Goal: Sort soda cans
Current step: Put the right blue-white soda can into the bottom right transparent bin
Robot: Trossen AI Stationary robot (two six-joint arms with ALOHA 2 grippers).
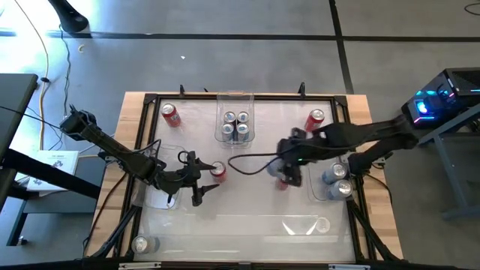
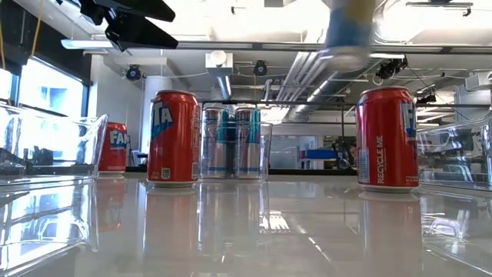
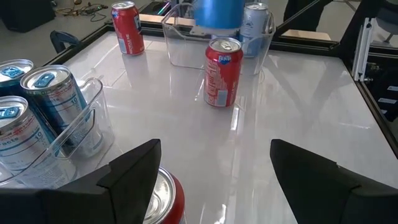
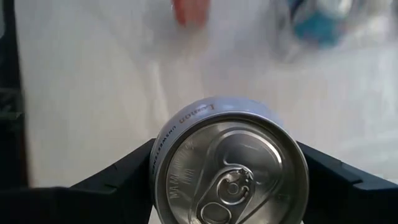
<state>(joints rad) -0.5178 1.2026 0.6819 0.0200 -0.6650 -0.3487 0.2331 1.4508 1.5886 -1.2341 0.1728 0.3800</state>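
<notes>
My right gripper (image 1: 279,169) is shut on a silver-blue soda can (image 4: 230,168) and holds it high over the table's middle right; the low view shows that can (image 2: 350,31) blurred near the ceiling. A red can (image 1: 283,182) stands on the table just below it. My left gripper (image 1: 204,177) is open and raised at the middle left. Another red can (image 3: 163,199) stands upright on the table below its fingers. My right gripper pinches the silver-blue can by its side wall just under the top rim (image 4: 163,163), one finger on each opposite side. The fingers come from above, slanting down. The can hangs upright, top up, lifted clear of the table. My left gripper does not touch the red can.
A clear bin (image 1: 235,101) at the far middle holds several silver-blue cans. A clear bin (image 1: 319,193) at the right holds more. Another clear bin (image 1: 154,196) sits under my left arm. Red cans (image 1: 171,114) (image 1: 315,118) stand far left and far right. A silver can (image 1: 142,244) is at the near left corner.
</notes>
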